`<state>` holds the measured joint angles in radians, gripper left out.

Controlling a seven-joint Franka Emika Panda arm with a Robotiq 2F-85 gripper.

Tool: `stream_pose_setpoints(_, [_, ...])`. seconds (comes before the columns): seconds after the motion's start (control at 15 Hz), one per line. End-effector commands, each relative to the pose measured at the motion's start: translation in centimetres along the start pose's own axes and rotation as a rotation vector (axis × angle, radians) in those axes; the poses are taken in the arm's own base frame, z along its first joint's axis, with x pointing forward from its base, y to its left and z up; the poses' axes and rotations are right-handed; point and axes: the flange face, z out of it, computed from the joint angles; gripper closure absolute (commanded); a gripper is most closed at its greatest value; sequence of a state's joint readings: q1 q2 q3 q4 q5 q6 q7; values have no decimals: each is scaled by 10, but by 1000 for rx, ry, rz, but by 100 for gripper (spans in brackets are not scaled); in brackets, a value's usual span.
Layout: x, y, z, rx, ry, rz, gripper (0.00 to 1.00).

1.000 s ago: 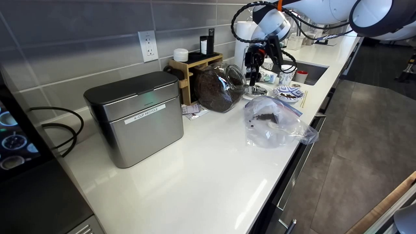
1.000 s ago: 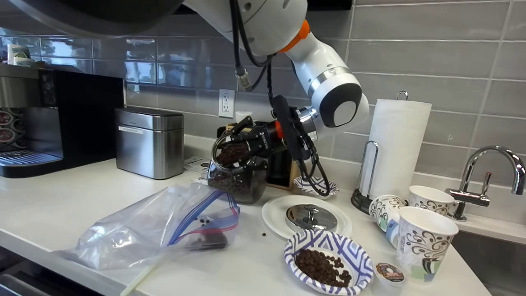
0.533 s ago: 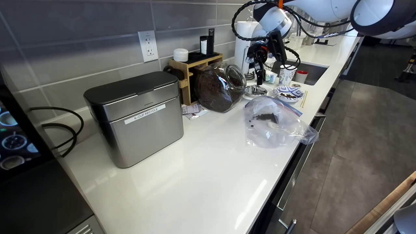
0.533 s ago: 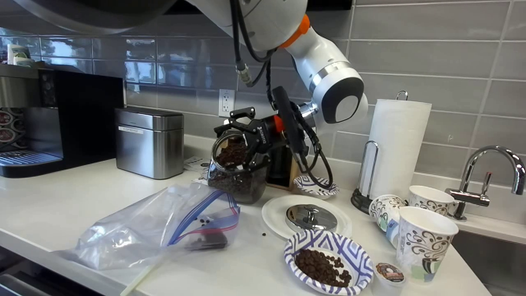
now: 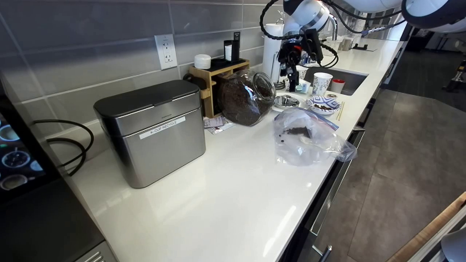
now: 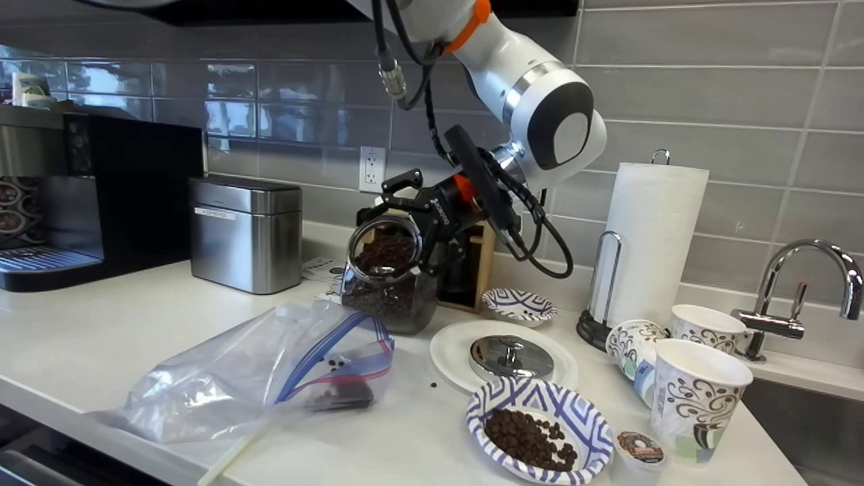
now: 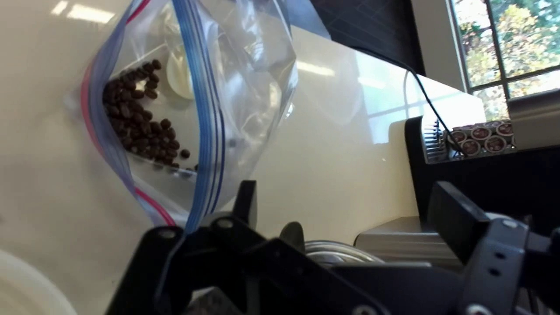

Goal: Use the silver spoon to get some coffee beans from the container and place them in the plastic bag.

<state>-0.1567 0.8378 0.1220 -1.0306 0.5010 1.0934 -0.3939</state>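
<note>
The container is a big glass jar (image 6: 391,300), tilted on its side and full of dark coffee beans (image 5: 240,98). My gripper (image 6: 391,241) stands open in front of and above its mouth, with nothing between the fingers. In the wrist view the gripper (image 7: 345,192) has its jaws wide apart. A grey rounded tip (image 7: 293,236) shows by the jar's rim; I cannot tell whether it is the silver spoon, which I do not make out elsewhere. The clear plastic bag (image 7: 249,65) lies unsealed on the counter, some beans (image 7: 135,122) inside.
Before the jar stand a white plate (image 6: 442,344) with a metal lid (image 6: 511,358) and a patterned bowl (image 6: 482,412) of beans. Paper cups (image 6: 702,385) and a paper towel roll (image 6: 655,243) are farther right. A metal box (image 5: 167,142) and wooden shelf (image 5: 207,94) line the wall.
My gripper has spread its jaws wider and drawn back and slightly up from the jar's mouth. Jar, bag and bowls have stayed in place.
</note>
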Motion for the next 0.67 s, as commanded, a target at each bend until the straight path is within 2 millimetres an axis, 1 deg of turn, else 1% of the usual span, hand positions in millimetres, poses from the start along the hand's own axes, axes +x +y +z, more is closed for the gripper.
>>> stream_pose_setpoints(0.0, [-8,-8,6,-159,35,-118,0])
stream_pose_setpoints(0.27, [-11,-17,9,-315,135,-251,0])
stream_pose_setpoints(0.47, [-22,-25,5,-408,228,-366,0])
stream_pose_setpoints(0.6, [-36,-31,3,-457,276,-439,0])
